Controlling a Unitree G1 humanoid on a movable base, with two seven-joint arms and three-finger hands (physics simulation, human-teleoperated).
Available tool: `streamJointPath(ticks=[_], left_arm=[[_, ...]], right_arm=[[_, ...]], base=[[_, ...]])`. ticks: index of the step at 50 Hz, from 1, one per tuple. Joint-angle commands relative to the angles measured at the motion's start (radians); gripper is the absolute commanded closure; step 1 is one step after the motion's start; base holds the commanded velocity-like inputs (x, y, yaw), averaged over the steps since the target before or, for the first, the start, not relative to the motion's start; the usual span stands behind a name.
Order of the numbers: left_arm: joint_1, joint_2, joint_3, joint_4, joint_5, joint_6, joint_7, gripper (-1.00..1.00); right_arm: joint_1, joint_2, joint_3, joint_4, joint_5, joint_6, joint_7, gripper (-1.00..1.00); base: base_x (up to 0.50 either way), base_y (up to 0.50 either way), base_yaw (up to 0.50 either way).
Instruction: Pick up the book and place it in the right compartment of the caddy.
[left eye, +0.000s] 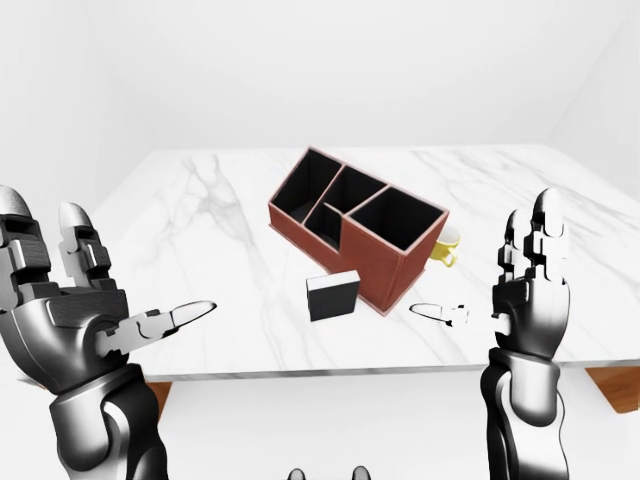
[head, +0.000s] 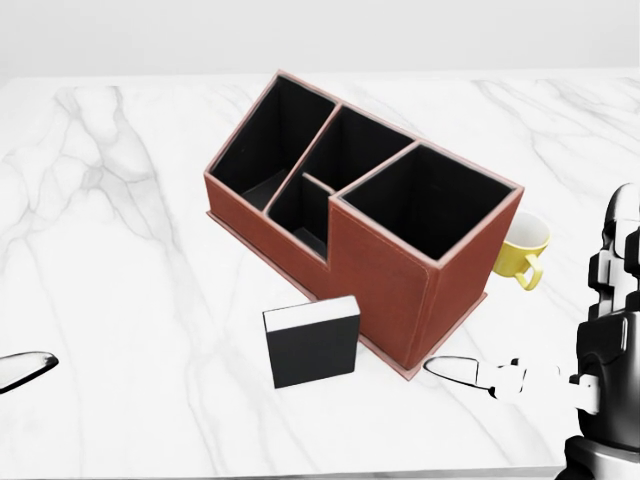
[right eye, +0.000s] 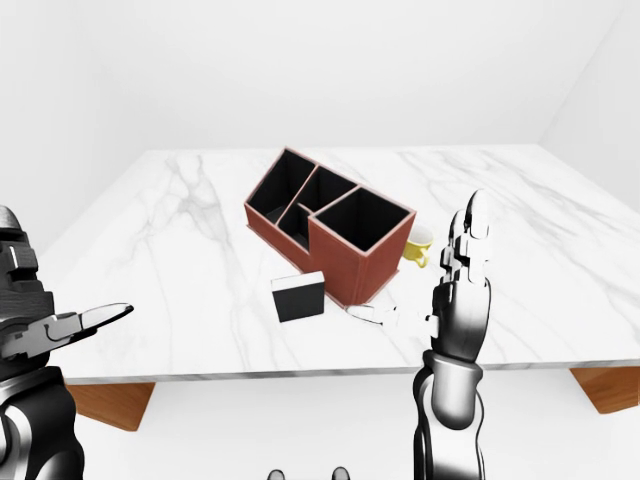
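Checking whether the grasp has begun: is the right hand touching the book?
Apart. In the head view, bare marble and the caddy's corner separate the book from the open right hand.

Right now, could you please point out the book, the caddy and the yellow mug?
book (head: 313, 350), head view, on its black cover.
caddy (head: 383, 288), head view, on its tall brown outer wall.
yellow mug (head: 522, 252), head view, on its side.

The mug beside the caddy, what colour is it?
The mug is yellow, seen best in the head view, partly hidden by the caddy.
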Motion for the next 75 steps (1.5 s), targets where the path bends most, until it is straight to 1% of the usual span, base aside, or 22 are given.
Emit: streamJointPath(ticks=[1,15,33,35,38,40,42,44,49,54,55,65,75], left_arm=[[0.003,-0.002,0.000,-0.003,0.000,-0.001,-0.002,-1.00],[0.004,-0.003,0.002,-0.012,-0.001,0.006,0.000,-1.00],[0.002,-0.002,0.003,-0.009,0.001,0.004,0.001,-1.00],[0.001,-0.001,0.004,-0.010,0.000,0.005,0.002,-1.00],[0.001,-0.001,0.004,-0.008,0.000,0.003,0.001,-1.00],[0.002,-0.002,0.002,-0.006,0.001,0.000,0.000,-1.00],[0.002,-0.002,0.001,-0.005,0.002,-0.001,0.000,-1.00],[0.003,-0.002,0.002,-0.006,0.002,0.000,0.000,-1.00],[0.005,-0.004,0.000,-0.009,0.003,0.000,0.001,-1.00],[0.005,-0.004,0.000,-0.009,0.004,0.000,0.000,-1.00],[0.005,-0.004,-0.001,-0.010,0.004,0.001,0.001,-1.00],[0.004,-0.004,-0.004,-0.006,0.007,0.000,0.001,-1.00],[0.001,-0.002,-0.005,0.004,0.007,-0.005,0.002,-1.00]], right_arm=[[0.005,0.001,0.004,-0.011,-0.002,0.007,0.001,-1.00],[0.004,0.002,0.007,-0.006,-0.006,0.006,-0.001,-1.00],[0.004,0.001,0.014,0.005,-0.018,0.002,-0.004,-1.00],[0.010,0.000,0.022,0.004,-0.028,0.001,0.003,-1.00],[0.013,-0.005,0.038,0.014,-0.048,0.013,0.020,-1.00],[0.018,-0.004,0.050,0.024,-0.071,0.004,0.020,-1.00],[0.019,-0.006,0.056,0.027,-0.086,0.002,0.024,-1.00],[0.032,-0.009,0.073,0.029,-0.121,-0.012,0.028,-1.00],[0.073,-0.007,0.117,-0.009,-0.185,-0.012,0.044,-1.00],[0.091,-0.008,0.137,-0.034,-0.202,-0.012,0.055,-1.00],[0.124,-0.013,0.179,-0.055,-0.242,-0.012,0.070,-1.00],[0.159,-0.033,0.243,-0.048,-0.286,-0.012,0.067,-1.00],[0.182,-0.049,0.286,-0.060,-0.318,-0.012,0.059,-1.00]], base=[[0.36,0.00,0.00],[0.32,0.00,0.00],[0.26,0.00,0.00],[0.00,0.00,0.00],[0.00,0.00,0.00],[0.00,0.00,0.00],[0.00,0.00,0.00],[0.00,0.00,0.00],[0.00,0.00,0.00],[0.00,0.00,0.00],[0.00,0.00,0.00],[0.00,0.00,0.00],[0.00,0.00,0.00]])
